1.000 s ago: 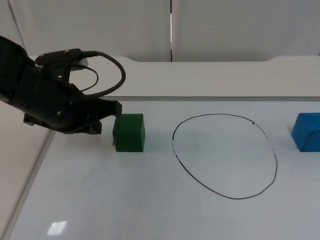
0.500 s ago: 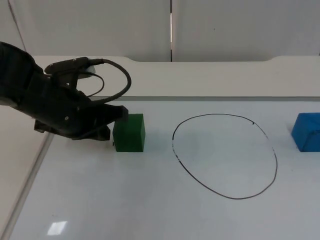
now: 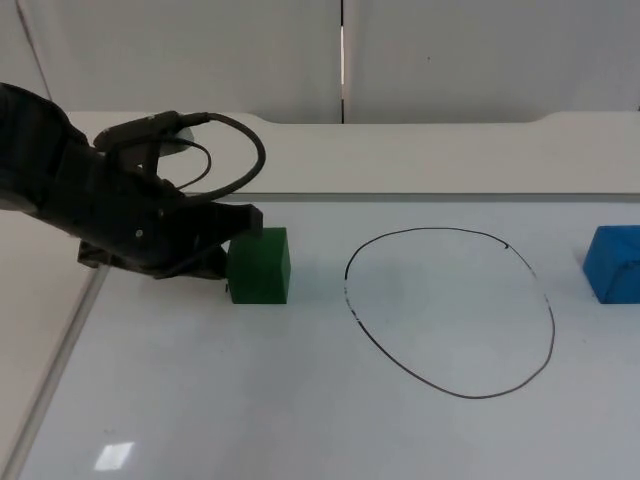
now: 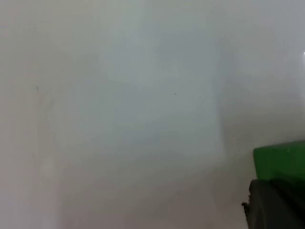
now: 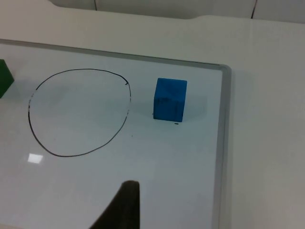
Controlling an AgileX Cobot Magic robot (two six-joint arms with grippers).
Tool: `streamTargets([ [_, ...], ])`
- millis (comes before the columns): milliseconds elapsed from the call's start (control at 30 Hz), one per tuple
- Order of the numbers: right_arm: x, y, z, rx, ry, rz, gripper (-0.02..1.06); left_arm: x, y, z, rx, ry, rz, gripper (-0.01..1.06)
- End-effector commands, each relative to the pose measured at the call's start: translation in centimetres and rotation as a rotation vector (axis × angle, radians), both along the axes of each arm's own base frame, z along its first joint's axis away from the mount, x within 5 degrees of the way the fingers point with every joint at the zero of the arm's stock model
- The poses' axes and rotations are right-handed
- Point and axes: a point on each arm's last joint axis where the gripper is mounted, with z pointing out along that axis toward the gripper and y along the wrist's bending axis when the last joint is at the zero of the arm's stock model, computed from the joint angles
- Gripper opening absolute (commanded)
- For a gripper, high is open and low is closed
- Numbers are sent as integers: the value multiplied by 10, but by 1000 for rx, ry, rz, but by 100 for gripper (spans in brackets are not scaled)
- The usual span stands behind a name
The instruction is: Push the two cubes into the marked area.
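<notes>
Left hand (image 3: 235, 240) low, touching green cube (image 3: 260, 266), arm angled across table

The scene holds two cubes. One is a green cube (image 3: 259, 265), at the left of the whiteboard (image 3: 300, 400), and one is a blue cube (image 3: 614, 262), at the far right. Between them is one marked area (image 3: 552, 330), a single closed outline drawn in black on the board. One whiteboard lies on one white table top (image 3: 420, 155). One gripper is counted in the top view, the left gripper (image 3: 235, 232), at the green cube's left side. One black fingertip (image 5: 121, 210) stands in the right wrist view, and one dark fingertip (image 4: 276, 205) in the left wrist view, just beside the green cube.
</notes>
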Motion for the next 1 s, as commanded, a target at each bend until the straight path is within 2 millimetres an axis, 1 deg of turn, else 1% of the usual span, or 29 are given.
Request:
streamTargets([
  [0, -1, 0, 0, -2, -10, -4, 105, -1, -8, 1, -17, 0, -14, 0],
  [33, -1, 0, 0, -2, -10, -4, 105, -1, -8, 1, -17, 0, -14, 0],
  [167, -1, 0, 0, -2, -10, -4, 105, -6, -21, 0, 13, -6, -41, 0],
  [300, -1, 0, 0, -2, -10, -4, 105, -8, -25, -1, 38, -11, -40, 0],
  [567, -1, 0, 0, -2, -10, -4, 105, -7, -25, 0, 25, -7, -29, 0],
  [767, -1, 0, 0, -2, -10, -4, 105, -8, -30, 2, -37, -12, -43, 0],
  [967, -1, 0, 0, -2, -10, -4, 105, -8, -31, 2, -36, -16, -54, 0],
])
